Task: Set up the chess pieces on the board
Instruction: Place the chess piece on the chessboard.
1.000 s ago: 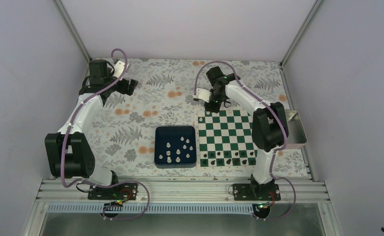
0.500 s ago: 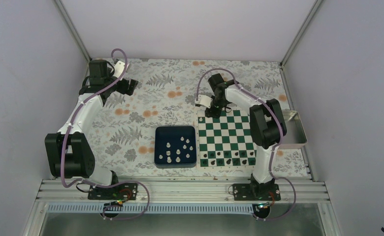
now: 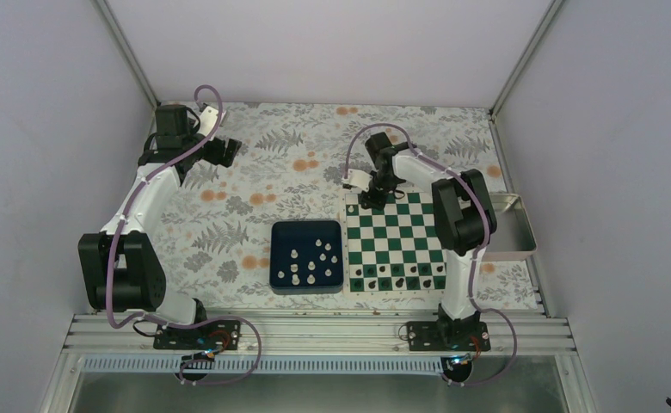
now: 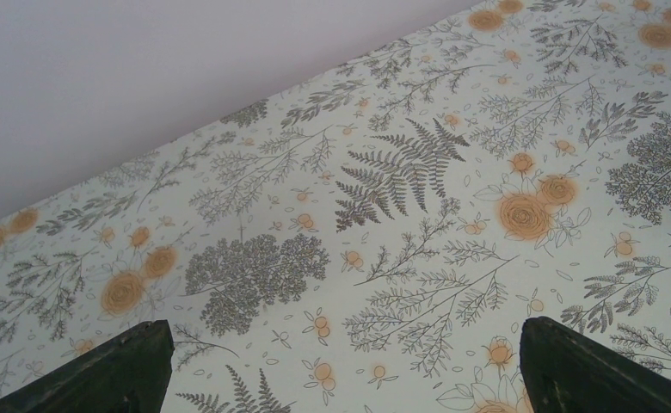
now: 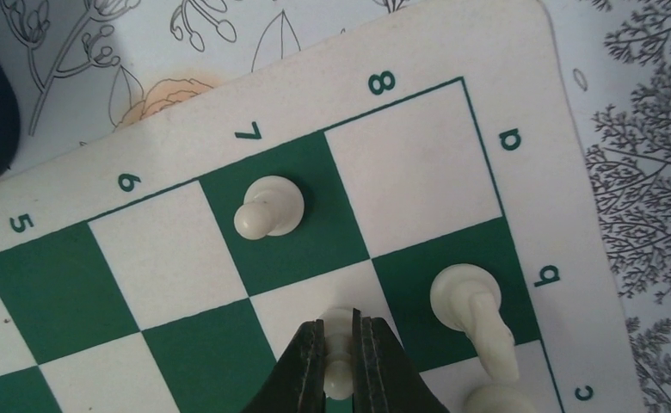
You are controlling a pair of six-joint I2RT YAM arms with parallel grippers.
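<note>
Pinching a chess piece (image 5: 339,377), right claw (image 5: 339,329) hangs near the board (image 5: 418,53) corner.

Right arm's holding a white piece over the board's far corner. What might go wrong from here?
The right gripper has its fingers shut on a small white piece, hiding most of it, so it may land off-square or tip on release. The taller piece on b8 stands close to the fingers; opening them might knock it over.
</note>
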